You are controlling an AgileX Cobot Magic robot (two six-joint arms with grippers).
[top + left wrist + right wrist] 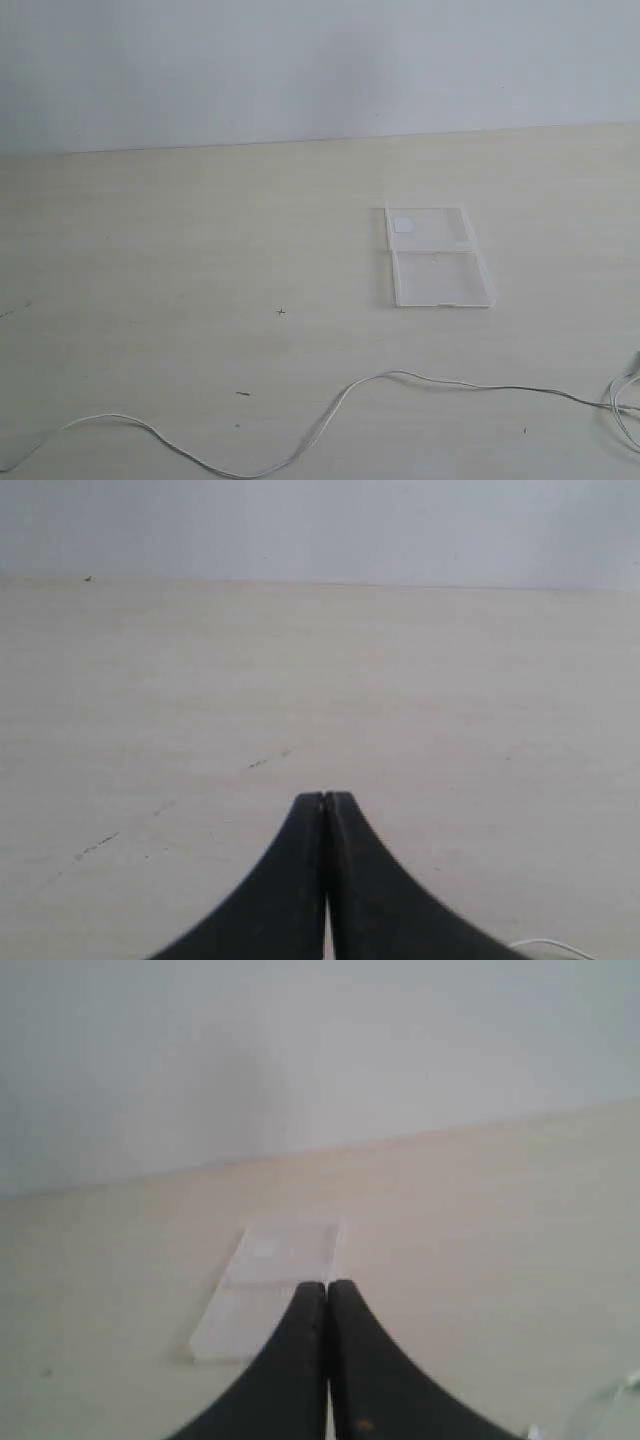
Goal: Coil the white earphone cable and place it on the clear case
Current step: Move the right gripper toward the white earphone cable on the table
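Observation:
The white earphone cable (330, 415) lies stretched in a wavy line across the near part of the pale table, from the left edge to the right edge, where it loops (625, 410). The clear case (436, 256) lies open and flat right of centre, a small white sticker (404, 224) on its far half. Neither arm shows in the exterior view. My left gripper (325, 798) is shut with nothing in it; a short bit of cable (550, 946) shows beside it. My right gripper (326, 1285) is shut and empty, with the case (270, 1270) just beyond its tips.
The pale wooden table (200, 250) ends at a plain white wall (300, 60) at the back. A few small dark specks (281, 311) mark the surface.

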